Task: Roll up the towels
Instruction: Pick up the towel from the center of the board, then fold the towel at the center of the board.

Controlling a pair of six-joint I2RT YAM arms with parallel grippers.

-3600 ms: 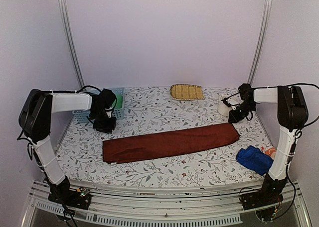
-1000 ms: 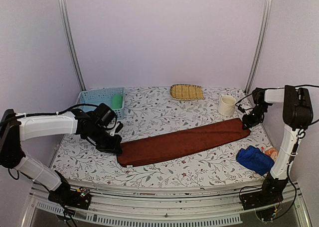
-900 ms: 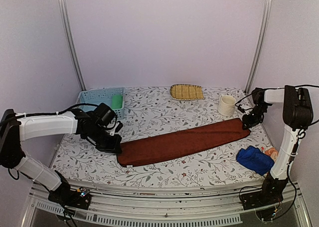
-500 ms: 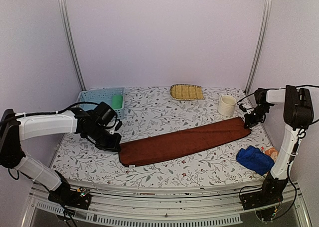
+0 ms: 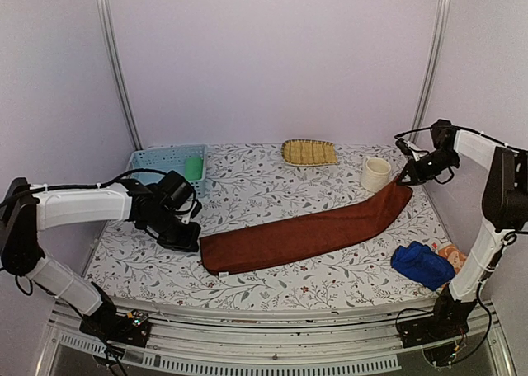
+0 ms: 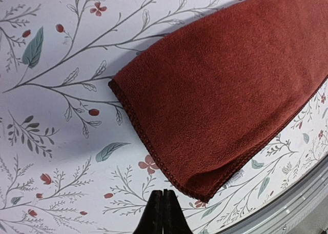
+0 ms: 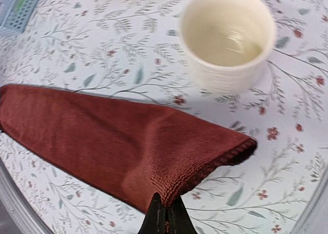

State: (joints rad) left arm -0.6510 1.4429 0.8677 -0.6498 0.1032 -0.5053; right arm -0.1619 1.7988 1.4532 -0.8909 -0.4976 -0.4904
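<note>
Seen from above, the reddish-brown towel [image 5: 301, 234] lies slantwise on the table [image 5: 272, 178]. The right gripper [image 5: 404, 176] holds its right end raised just beside the cup [image 5: 375, 175]. At the left wrist, the left gripper [image 6: 163, 212] is pinched together on nothing, just off the towel's near corner. At the right wrist, closed tips bite only the hem. That thin hold may slip, or the unpinned towel may drag and knock the cup.

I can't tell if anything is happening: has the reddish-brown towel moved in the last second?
Yes. The reddish-brown towel has had its right end pulled up and back, toward the cream cup, pinched in the right jaws.
</note>
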